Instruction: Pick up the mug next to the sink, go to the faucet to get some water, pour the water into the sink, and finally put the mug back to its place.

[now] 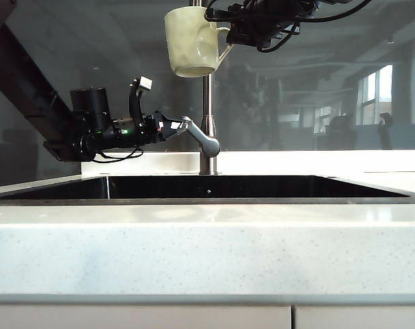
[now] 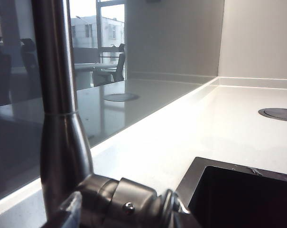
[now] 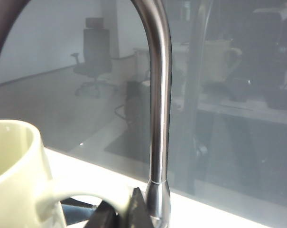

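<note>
1. Right pincer, high at the top of the exterior view: closed narrow on the loop handle of the mug, holding it up in the air.
2. In the right wrist view, dark fingers pinched on the handle, with the cream wall of the mug just beside them.
3. Mug hanging off the pincer toward the left arm's side, roughly upright, mouth hidden from the exterior camera; just in front of the neck of the faucet and well above the sink.
4. Handling, as a judgement: stiff glazed ceramic, smooth and likely slippery, breakable if dropped into the basin; light when empty, heavier and prone to swing about the handle once filled. Handle the natural place to hold, as now; a firm pinch needed to stop tilting.
5. Left pincer, lower down and level: spread wide around the lever of the faucet; whether already touching it, hard to tell.
6. In the left wrist view, the lever very close beneath the camera, with the steel column of the faucet rising beside it.
7. Beyond: pale speckled table around the dark sink; no water visible at this moment.
</note>
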`<action>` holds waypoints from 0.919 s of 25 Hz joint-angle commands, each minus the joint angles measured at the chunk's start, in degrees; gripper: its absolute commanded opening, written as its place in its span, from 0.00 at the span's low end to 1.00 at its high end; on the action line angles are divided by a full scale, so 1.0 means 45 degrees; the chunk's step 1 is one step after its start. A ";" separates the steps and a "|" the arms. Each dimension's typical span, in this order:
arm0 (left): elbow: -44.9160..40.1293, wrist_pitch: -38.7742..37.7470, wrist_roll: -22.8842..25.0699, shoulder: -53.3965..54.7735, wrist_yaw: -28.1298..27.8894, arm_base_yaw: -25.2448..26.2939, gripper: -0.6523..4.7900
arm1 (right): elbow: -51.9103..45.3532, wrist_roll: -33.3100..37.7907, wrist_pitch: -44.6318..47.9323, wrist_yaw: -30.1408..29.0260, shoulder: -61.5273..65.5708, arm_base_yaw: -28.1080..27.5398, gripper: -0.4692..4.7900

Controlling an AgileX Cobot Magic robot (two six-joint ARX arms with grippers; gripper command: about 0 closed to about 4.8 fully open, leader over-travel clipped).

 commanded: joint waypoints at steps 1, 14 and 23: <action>0.0049 0.0146 0.0112 -0.0102 -0.0709 0.0034 0.56 | 0.0170 0.0228 0.1059 0.0029 -0.0199 0.0015 0.09; 0.0049 0.1331 -0.0024 -0.0126 -0.3565 0.0219 0.57 | 0.0170 -0.1962 0.0733 0.0461 -0.0204 -0.0102 0.09; 0.0049 0.2307 -0.2628 -0.0175 0.1345 0.0515 0.57 | 0.0170 -0.6450 0.0471 0.1608 -0.0238 -0.0738 0.09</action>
